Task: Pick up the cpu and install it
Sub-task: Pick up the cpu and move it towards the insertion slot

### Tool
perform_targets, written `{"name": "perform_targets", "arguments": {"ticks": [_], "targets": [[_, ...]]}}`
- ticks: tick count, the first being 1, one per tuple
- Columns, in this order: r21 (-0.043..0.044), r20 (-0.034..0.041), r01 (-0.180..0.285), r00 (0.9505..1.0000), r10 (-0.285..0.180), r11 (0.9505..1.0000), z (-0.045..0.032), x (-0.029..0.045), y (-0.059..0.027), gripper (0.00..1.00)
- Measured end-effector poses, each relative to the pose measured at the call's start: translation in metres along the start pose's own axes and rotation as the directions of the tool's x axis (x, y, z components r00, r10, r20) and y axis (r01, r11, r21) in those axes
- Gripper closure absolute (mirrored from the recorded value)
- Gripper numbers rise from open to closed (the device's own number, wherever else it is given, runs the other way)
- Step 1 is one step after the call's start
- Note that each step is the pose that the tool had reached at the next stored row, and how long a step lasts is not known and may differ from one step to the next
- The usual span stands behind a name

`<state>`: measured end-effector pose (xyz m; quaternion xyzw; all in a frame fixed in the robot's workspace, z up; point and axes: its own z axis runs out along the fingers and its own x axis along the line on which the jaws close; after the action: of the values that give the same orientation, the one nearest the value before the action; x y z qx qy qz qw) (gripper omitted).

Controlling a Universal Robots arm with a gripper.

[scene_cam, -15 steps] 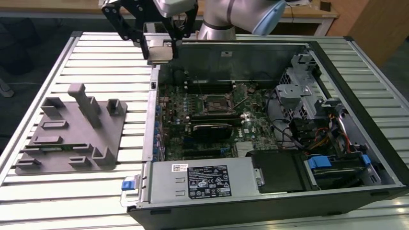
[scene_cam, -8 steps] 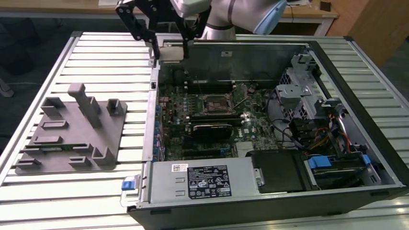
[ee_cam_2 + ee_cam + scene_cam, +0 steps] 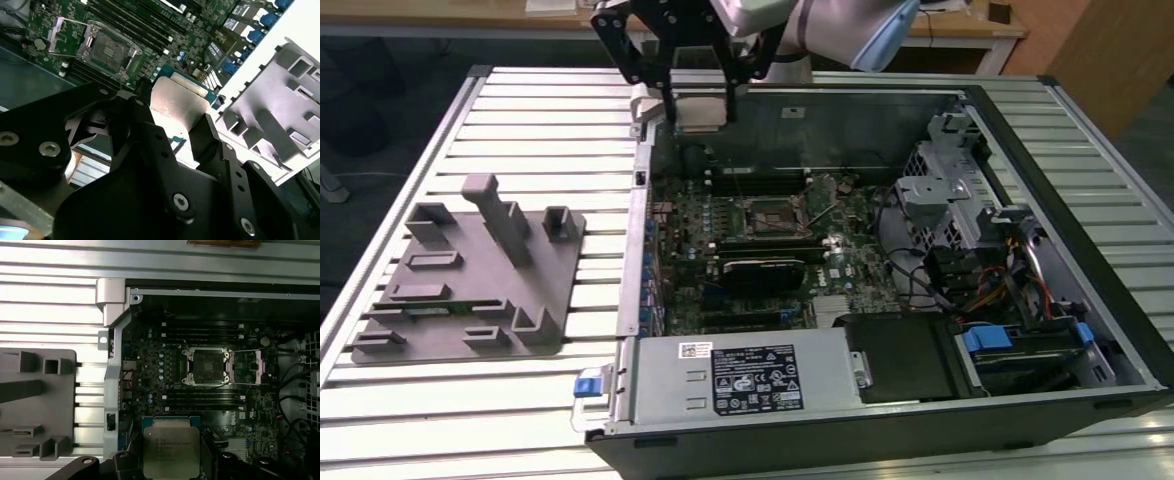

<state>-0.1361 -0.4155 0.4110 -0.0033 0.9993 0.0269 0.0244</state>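
Now: cpu pinched in my pincer, above the open case

My pincer (image 3: 698, 98) is closed on the cpu (image 3: 698, 111), one black finger (image 3: 150, 145) pressing each of two opposite edges. In the second wrist view the chip (image 3: 177, 105) sits squarely between those fingers. In the first wrist view its silver-grey top (image 3: 171, 445) faces the camera, with a thin green rim around it.

I am holding it in the air, clear of everything below. In the exterior view it hangs over the far part of the computer case (image 3: 1067, 180), towards the exterior view's left, just above the case's side wall. Beneath me lies the motherboard (image 3: 680, 230).

The socket (image 3: 206, 365) sits uncovered near the middle of the board, well apart from the chip. Its load plate (image 3: 245, 367) is swung open and lies flat beside it. A bank of memory slots (image 3: 202, 401) runs between the socket and the cpu in the first wrist view. I cannot tell whether the socket's contacts are bare.

A grey fixture (image 3: 467, 290) with upright posts rests on the slatted table (image 3: 534, 110), to the exterior view's left of the case. A power supply (image 3: 740, 380) fills the near corner of the case.
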Motion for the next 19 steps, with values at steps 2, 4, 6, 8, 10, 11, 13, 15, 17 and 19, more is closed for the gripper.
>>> {"name": "perform_targets", "arguments": {"ticks": [2,4,6,8,10,11,13,15,17,19], "targets": [[0.0000,0.0000,0.000,1.0000,0.000,1.0000,0.0002,-0.0048,0.0000,0.45],[0.0000,0.0000,0.000,1.0000,0.000,1.0000,0.0005,-0.0096,-0.0001,0.45],[0.0000,0.0000,0.000,1.0000,0.000,1.0000,0.0007,-0.0145,-0.0001,0.45],[-0.0001,0.0000,0.000,1.0000,0.000,1.0000,0.0010,-0.0194,-0.0002,0.45],[-0.0001,0.0000,0.000,1.0000,0.000,1.0000,0.0012,-0.0239,-0.0002,0.45],[-0.0001,0.0000,0.000,1.0000,0.000,1.0000,0.0013,-0.0261,-0.0002,0.45],[0.0000,0.0000,0.000,1.0000,0.000,1.0000,0.0015,-0.0304,-0.0003,0.45],[0.0000,0.0000,0.000,1.0000,0.000,1.0000,0.0017,-0.0341,-0.0003,0.45],[0.0000,0.0000,0.000,1.0000,0.000,1.0000,0.0019,-0.0371,-0.0003,0.45],[-0.0001,0.0000,0.000,1.0000,0.000,1.0000,0.0021,-0.0404,-0.0003,0.45]]}}
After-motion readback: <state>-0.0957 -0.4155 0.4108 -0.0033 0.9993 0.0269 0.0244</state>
